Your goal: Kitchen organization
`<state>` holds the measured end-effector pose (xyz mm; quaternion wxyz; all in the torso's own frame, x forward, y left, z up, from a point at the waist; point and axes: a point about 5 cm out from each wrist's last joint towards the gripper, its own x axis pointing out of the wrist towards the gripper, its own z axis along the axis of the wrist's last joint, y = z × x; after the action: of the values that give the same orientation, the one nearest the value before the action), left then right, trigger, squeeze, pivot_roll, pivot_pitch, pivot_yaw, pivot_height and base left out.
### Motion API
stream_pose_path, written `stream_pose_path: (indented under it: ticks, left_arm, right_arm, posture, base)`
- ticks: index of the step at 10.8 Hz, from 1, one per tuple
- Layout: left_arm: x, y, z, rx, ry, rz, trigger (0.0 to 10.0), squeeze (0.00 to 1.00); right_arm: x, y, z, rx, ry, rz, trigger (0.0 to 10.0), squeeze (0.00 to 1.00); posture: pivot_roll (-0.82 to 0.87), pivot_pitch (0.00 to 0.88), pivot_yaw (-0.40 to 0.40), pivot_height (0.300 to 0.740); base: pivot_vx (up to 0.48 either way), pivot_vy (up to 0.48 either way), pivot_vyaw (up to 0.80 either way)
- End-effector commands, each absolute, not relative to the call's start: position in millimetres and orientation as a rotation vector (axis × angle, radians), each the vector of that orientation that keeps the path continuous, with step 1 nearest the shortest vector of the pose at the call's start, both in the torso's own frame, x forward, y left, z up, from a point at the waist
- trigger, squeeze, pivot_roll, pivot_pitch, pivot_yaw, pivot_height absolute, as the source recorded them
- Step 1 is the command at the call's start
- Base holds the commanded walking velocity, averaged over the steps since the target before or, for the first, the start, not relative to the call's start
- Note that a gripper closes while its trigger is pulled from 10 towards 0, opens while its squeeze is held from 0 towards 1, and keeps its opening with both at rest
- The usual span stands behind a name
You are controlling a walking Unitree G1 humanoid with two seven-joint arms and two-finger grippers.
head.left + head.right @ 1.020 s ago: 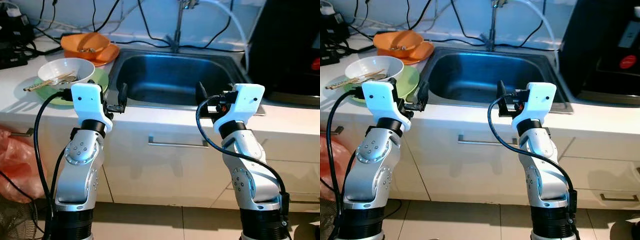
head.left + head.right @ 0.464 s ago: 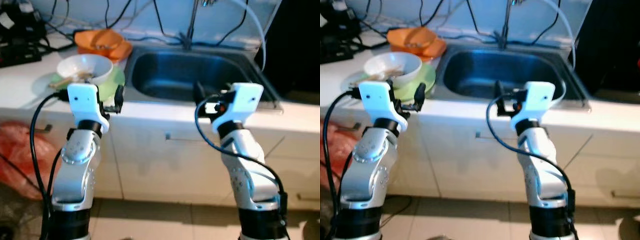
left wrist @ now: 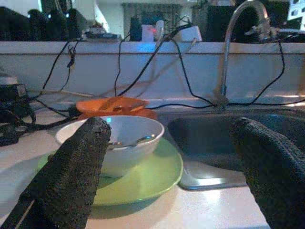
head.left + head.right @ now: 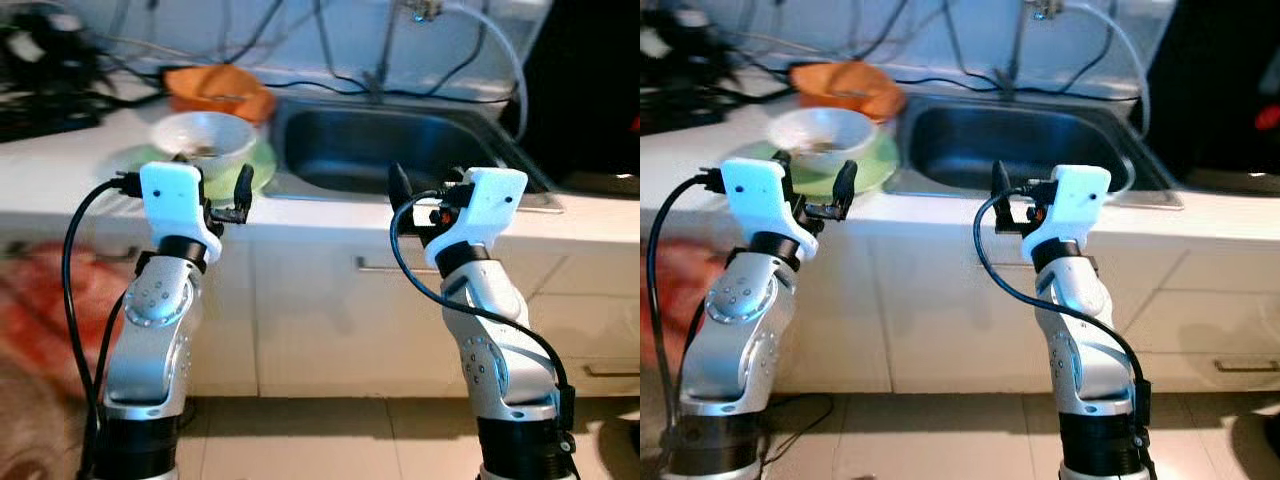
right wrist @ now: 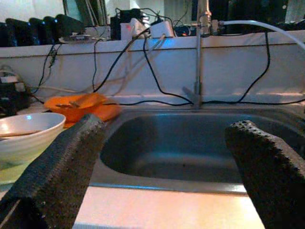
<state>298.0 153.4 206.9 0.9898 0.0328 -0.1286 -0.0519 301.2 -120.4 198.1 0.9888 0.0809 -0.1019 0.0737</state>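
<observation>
Left jaws [image 3: 171, 157] spread, white bowl [image 3: 119, 143] beyond

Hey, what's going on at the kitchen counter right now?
The robot stands facing the counter with both arms raised. Its left gripper hangs open in front of the white bowl on the green plate, and its right gripper hangs open before the sink. Neither holds anything. An orange dish sits behind the bowl.

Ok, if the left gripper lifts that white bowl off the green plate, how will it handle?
The white bowl looks like glazed ceramic, so probably rigid, smooth and breakable if dropped. Utensils lie loose inside it, so they may slide or spill if it tilts. It merely rests on the green plate, which might shift when nudged. The left gripper, fingers open, is short of the bowl.
</observation>
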Motion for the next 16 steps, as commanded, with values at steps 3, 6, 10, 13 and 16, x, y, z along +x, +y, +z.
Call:
stream_pose_path:
  ticks: [3, 6, 10, 13, 16]
  left_arm:
    - [296, 146, 216, 0.082, -0.308, -0.151, 10.0, 0.00]
    - [295, 144, 221, 0.098, -0.338, -0.165, 10.0, 0.00]
    - [295, 141, 224, 0.107, -0.357, -0.176, 10.0, 0.00]
    - [294, 142, 224, 0.109, -0.357, -0.175, 10.0, 0.00]
    - [294, 141, 224, 0.103, -0.360, -0.163, 10.0, 0.00]
  right_arm:
    - [302, -124, 206, 0.127, -0.248, 0.135, 10.0, 0.00]
    - [301, -122, 210, 0.098, -0.279, 0.140, 10.0, 0.00]
    - [300, -119, 217, 0.076, -0.315, 0.151, 10.0, 0.00]
    - [300, -118, 216, 0.073, -0.314, 0.153, 10.0, 0.00]
    - [300, -116, 214, 0.069, -0.312, 0.155, 10.0, 0.00]
  posture:
    - [0.05, 0.001, -0.038, 0.740]
    - [0.05, 0.004, -0.034, 0.740]
    - [0.05, 0.009, -0.032, 0.740]
    - [0.05, 0.012, -0.031, 0.740]
    - [0.05, 0.015, -0.031, 0.740]
  base:
    - [0.331, 0.000, 0.00]
    - [0.386, 0.000, 0.00]
    - [0.458, 0.000, 0.00]
    - [0.461, 0.000, 0.00]
    - [0.153, 0.000, 0.00]
